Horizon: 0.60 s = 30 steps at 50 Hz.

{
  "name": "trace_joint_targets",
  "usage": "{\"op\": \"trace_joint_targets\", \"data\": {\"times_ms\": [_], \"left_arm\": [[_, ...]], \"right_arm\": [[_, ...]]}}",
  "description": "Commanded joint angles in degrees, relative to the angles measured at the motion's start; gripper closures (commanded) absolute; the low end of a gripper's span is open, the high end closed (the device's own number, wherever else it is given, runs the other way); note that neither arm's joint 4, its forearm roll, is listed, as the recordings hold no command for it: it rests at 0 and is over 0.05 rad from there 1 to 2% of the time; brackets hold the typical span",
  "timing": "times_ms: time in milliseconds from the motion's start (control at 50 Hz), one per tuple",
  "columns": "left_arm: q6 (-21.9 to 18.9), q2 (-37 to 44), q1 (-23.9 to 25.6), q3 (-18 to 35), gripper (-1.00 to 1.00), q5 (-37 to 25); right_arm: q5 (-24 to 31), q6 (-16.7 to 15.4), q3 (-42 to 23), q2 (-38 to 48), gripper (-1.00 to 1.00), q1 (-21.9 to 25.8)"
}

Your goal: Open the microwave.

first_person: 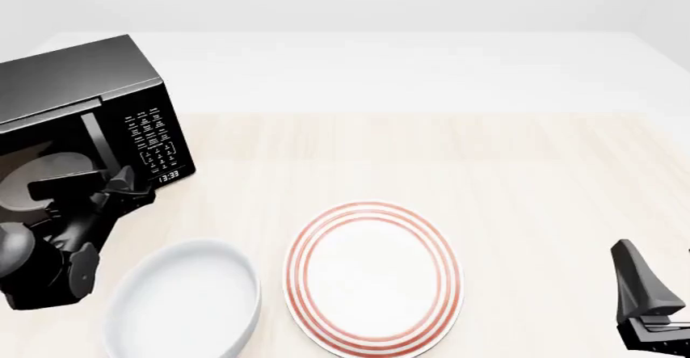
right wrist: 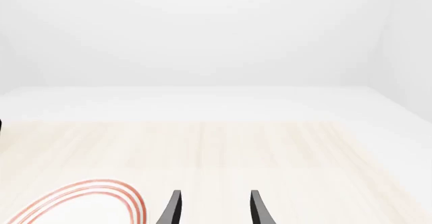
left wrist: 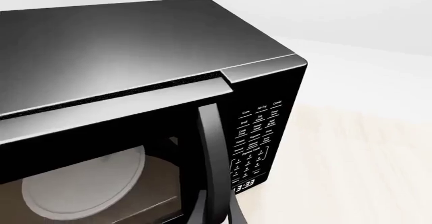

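Front view: a glossy black microwave (first_person: 86,107) stands at about ten o'clock on a pale wooden table (first_person: 518,180), angled so its white-marked keypad (first_person: 151,136) and small clock reading 13:33 (first_person: 170,177) face the centre. The left gripper (first_person: 108,190) sits right against the microwave's front at nine o'clock, close to the vertical door handle (first_person: 99,144); whether its fingers are closed on the handle cannot be told. Just below it, at seven o'clock, lies an empty white bowl (first_person: 183,301), and beside that, at six o'clock, an empty white plate with red rings (first_person: 372,275); bowl and plate nearly touch. The right gripper (first_person: 647,309) rests at four o'clock, well apart from everything, and in the right wrist view its two fingers stand moderately spread with nothing between them. Through the dark door glass, the left wrist view shows a pale round turntable plate (left wrist: 88,183) inside. Bare table stretches from centre to the far and right edges.
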<state>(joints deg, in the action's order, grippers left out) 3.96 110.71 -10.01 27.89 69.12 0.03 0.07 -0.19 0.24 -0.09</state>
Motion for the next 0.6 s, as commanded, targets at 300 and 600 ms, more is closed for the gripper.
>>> {"op": "trace_joint_targets", "data": {"times_ms": [300,600], "left_arm": [[-1.94,-5.63,-0.54,-3.4,1.0,0.67],[-2.33,-9.74,0.83,-6.76,1.0,0.75]], "right_arm": [[0.01,-0.01,0.0,0.01,-1.0,0.01],[0.01,-0.01,0.0,0.01,-1.0,0.01]]}}
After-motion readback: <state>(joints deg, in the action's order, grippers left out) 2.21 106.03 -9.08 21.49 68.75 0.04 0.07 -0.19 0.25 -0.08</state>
